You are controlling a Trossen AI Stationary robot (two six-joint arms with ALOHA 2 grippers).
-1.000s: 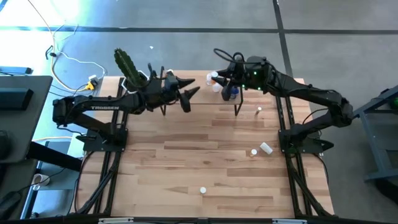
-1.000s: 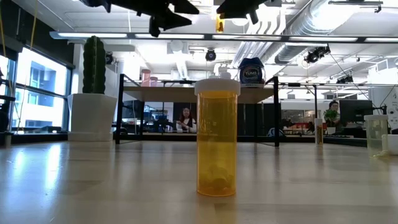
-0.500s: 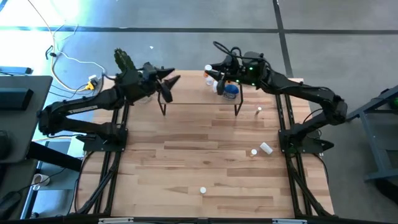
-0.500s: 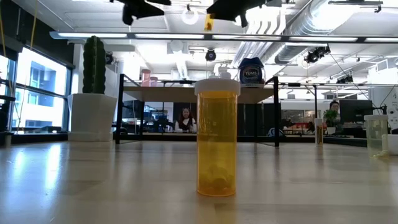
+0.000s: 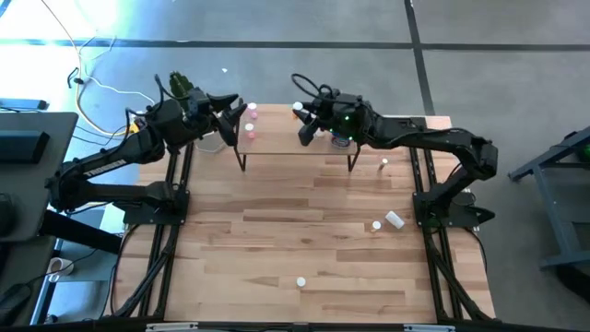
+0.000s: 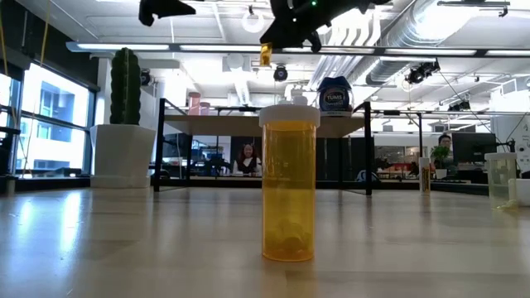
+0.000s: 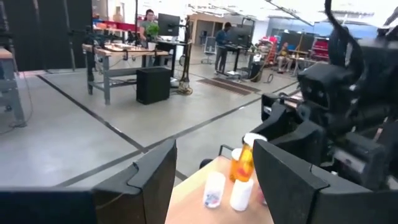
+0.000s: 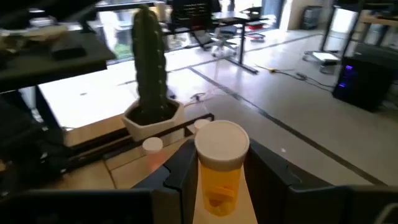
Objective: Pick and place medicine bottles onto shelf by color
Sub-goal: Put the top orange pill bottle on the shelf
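Right gripper (image 8: 217, 180) clamped on upright white-capped orange medicine bottle (image 8: 221, 165); low light-wood shelf (image 5: 277, 143) directly below; left gripper (image 7: 211, 174) open, off to side.

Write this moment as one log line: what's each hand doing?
right hand: holding orange bottle above shelf | left hand: open, empty, beside cactus | loose bottles on table

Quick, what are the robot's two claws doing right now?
Left gripper: open, holding nothing, up by the cactus.
Right gripper: shut on an orange bottle, above the shelf.
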